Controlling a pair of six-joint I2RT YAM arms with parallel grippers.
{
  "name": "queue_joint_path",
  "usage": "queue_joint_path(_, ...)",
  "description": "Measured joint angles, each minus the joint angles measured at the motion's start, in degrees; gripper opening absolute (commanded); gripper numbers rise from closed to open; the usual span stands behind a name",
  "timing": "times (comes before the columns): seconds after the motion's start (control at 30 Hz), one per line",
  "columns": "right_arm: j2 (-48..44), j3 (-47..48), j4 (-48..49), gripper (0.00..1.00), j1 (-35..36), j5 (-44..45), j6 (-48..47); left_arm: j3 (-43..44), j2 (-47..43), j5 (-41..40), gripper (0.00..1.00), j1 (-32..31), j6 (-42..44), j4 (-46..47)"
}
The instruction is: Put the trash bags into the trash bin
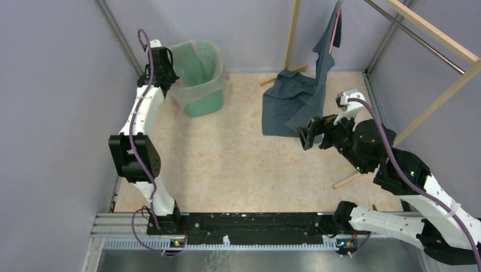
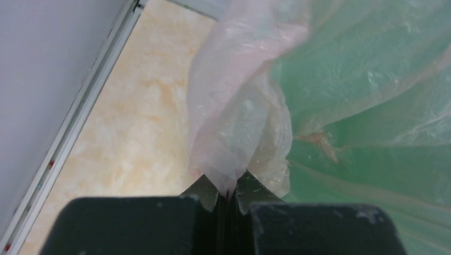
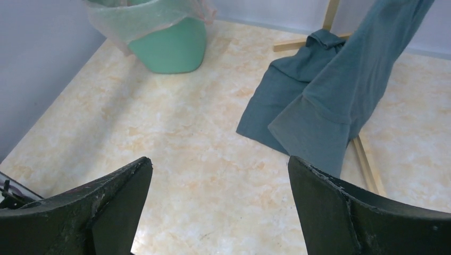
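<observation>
Bag (image 2: 234, 122) mostly in bin (image 1: 205, 102), its rim draped over. Left fingers (image 2: 205, 188) clenched on bag edge at their tips. Right fingers (image 3: 117, 196) spread wide, empty. Left to do: tuck, release.

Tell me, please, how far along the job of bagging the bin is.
Mostly done: the pink trash bag already sits in the green bin, its film draped over the rim. In hand: the left pincer is shut on a bunched fold of the bag at the bin's left edge. Left: letting go of that fold, perhaps after settling it. The right pincer is open and holds nothing, away from the bin near the blue-grey cloth.
</observation>
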Motion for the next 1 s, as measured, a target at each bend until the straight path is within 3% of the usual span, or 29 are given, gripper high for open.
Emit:
queue_joint_path(0.07, -2.10, -0.83, -0.13, 0.99, 0.00, 0.87, 0.00, 3.08, 2.80, 0.92, 0.00, 1.46, -1.09, 0.92)
queue_joint_path(0.1, -2.78, -1.05, -0.09, 0.99, 0.00, 1.20, 0.02, 4.37, 4.00, 1.55, 0.05, 2.01, -1.42, 1.03)
queue_joint_path(0.17, -4.37, -1.05, -0.26, 0.99, 0.00, 1.81, 0.07, 5.88, 5.38, 2.80, 0.34, 2.89, -1.73, 1.49)
queue_joint_path(0.2, -5.09, -0.98, -0.33, 0.99, 0.00, 2.05, 0.09, 6.10, 5.62, 3.04, 0.56, 3.21, -1.81, 1.75)
queue_joint_path(0.23, -5.64, -0.85, -0.52, 0.99, 0.00, 2.29, 0.11, 6.10, 5.62, 3.54, 0.69, 3.58, -2.54, 1.88)
queue_joint_path(0.27, -5.86, -0.48, -1.22, 0.99, 0.00, 2.47, 0.15, 5.99, 5.57, 4.02, 0.79, 3.74, -2.23, 1.97)
queue_joint_path(0.37, -5.60, 1.44, -3.13, 0.99, 0.00, 2.67, 0.20, 3.63, 3.61, 5.27, 0.95, 3.89, -2.12, 2.27)
queue_joint_path(0.53, -5.53, 5.22, -5.68, 0.99, 0.00, 2.64, -0.02, -1.86, -6.86, 8.00, 0.99, 3.87, -1.11, -0.98)
queue_joint_path(0.67, -5.22, 9.60, -7.72, 0.99, 0.00, 2.64, -0.02, -2.36, -20.41, 14.38, 0.99, 3.87, 0.24, -3.67)
queue_joint_path(0.83, -4.90, 14.97, -9.27, 0.99, 0.00, 2.62, 0.11, -5.01, -41.72, 32.20, 0.99, 3.93, 0.26, -1.29)
queue_joint_path(1.0, -4.63, 17.81, -9.33, 0.99, 0.00, 2.05, 0.00, -8.94, -57.33, 45.55, 0.99, 3.87, 0.11, 4.00)
